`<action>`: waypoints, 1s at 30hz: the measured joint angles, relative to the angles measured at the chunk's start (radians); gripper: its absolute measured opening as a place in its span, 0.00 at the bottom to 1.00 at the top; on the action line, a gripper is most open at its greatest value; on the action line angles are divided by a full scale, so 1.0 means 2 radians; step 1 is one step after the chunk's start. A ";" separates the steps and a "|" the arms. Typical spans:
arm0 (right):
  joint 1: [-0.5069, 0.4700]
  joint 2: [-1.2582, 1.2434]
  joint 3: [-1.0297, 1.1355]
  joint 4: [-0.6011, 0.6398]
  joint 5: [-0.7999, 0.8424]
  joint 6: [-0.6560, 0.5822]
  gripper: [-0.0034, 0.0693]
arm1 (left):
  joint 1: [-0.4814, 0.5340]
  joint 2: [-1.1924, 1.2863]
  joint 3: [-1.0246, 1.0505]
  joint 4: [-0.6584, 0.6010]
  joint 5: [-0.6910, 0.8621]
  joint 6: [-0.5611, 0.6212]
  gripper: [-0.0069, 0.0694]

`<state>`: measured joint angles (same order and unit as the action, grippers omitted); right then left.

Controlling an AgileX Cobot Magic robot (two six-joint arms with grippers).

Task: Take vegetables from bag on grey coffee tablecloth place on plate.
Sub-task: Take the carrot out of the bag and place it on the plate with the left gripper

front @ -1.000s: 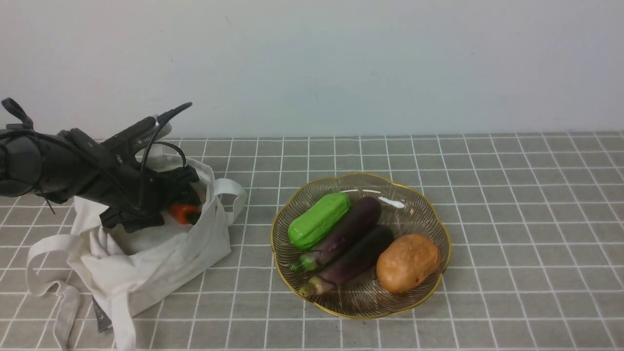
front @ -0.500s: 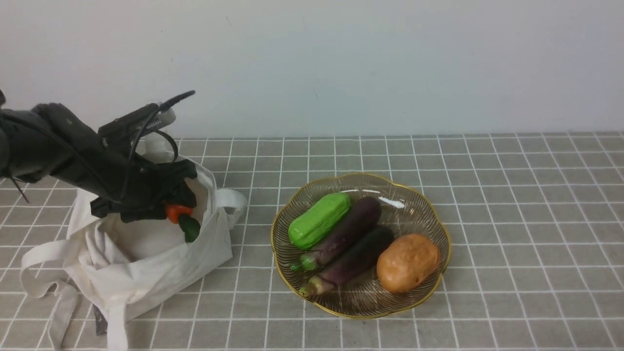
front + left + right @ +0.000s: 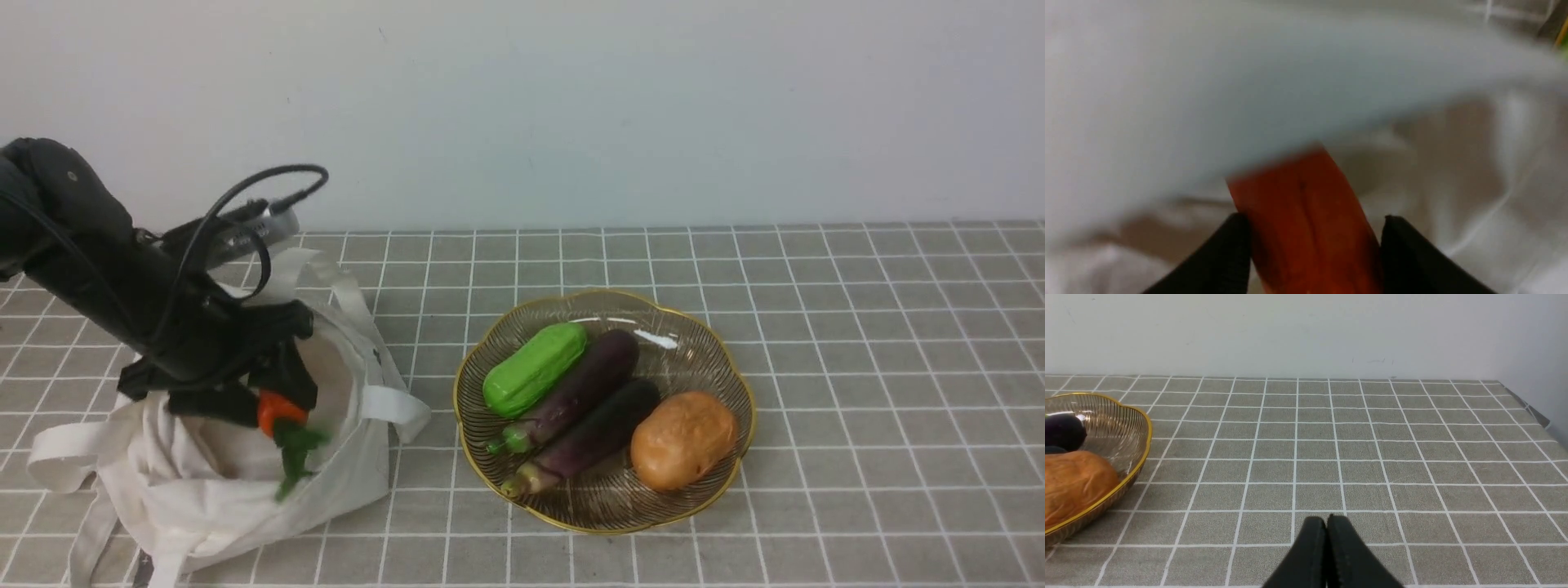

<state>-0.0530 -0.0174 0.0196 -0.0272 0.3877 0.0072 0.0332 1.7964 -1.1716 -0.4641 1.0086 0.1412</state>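
My left gripper (image 3: 265,400) is shut on the orange carrot (image 3: 276,410) at the mouth of the off-white cloth bag (image 3: 212,482) at the front left. The carrot's dark green leaves (image 3: 295,451) hang down over the bag's opening. In the left wrist view the carrot (image 3: 1306,220) sits between both black fingers, with blurred bag cloth (image 3: 1249,81) around it. The ribbed glass plate (image 3: 702,343) stands right of the bag on the grey checked tablecloth (image 3: 857,327). My right gripper (image 3: 1327,521) is shut and empty, low over the cloth to the right of the plate (image 3: 1133,420).
The plate holds a light green gourd (image 3: 535,367), two dark purple eggplants (image 3: 584,384) and a brown potato-like piece (image 3: 682,439). A pale wall runs behind the table. The cloth's right edge shows in the right wrist view (image 3: 1535,412).
My left arm has pulled back toward the front with the carrot in its grip. The leaves have come out and now hang down. The bag has shifted and its handle has moved.
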 joint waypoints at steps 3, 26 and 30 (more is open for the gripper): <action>0.000 0.000 0.000 0.000 0.000 0.000 0.03 | 0.000 0.001 0.000 0.012 0.032 -0.004 0.57; 0.000 0.000 0.000 0.000 0.000 0.000 0.03 | -0.228 -0.139 0.000 -0.015 -0.071 0.167 0.57; 0.000 0.000 0.000 0.000 0.000 0.000 0.03 | -0.278 -0.091 -0.002 -0.017 -0.166 0.177 0.57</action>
<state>-0.0530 -0.0174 0.0196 -0.0272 0.3877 0.0072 -0.5223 1.6142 -1.1763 -0.4979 0.6769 0.4961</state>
